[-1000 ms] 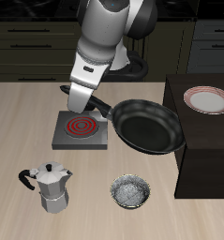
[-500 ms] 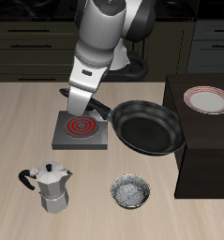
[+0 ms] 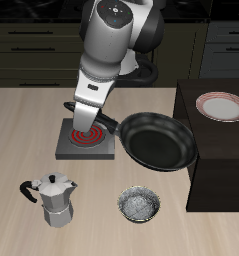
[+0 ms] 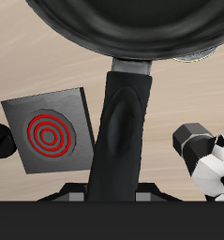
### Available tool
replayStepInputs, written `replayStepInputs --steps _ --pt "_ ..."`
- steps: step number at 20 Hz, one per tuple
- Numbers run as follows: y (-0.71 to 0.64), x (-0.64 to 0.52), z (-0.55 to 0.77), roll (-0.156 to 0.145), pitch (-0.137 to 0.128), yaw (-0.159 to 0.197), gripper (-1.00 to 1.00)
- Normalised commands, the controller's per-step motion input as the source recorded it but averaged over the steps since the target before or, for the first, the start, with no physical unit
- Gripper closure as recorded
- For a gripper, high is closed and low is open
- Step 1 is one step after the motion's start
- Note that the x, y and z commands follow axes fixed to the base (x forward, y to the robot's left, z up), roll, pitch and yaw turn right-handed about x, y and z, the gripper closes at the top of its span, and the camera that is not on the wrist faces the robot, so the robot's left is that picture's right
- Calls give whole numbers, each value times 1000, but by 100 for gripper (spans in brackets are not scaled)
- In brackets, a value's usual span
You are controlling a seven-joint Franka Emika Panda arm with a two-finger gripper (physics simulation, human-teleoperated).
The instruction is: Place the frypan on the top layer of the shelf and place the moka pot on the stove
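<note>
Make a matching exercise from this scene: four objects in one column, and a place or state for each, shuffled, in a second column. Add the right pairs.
Objects:
1. frypan
2. moka pot
3. plate
4. stove

Places or states:
A. on top of the shelf
B. flat on the table, red coil showing, nothing on it
C. held by its handle in the tool, beside the shelf
D. standing near the table's front edge, next to the small bowl

Pairs: 1-C, 2-D, 3-A, 4-B
</note>
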Motion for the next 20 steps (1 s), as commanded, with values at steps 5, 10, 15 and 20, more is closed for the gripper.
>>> replayStepInputs --steps 5,10,15,20 --pt "133 9 -71 20 9 9 100" --pt "232 -63 -53 36 12 -5 100" --pt "401 -84 -37 66 9 19 100" --pt "238 -135 81 43 -23 32 100"
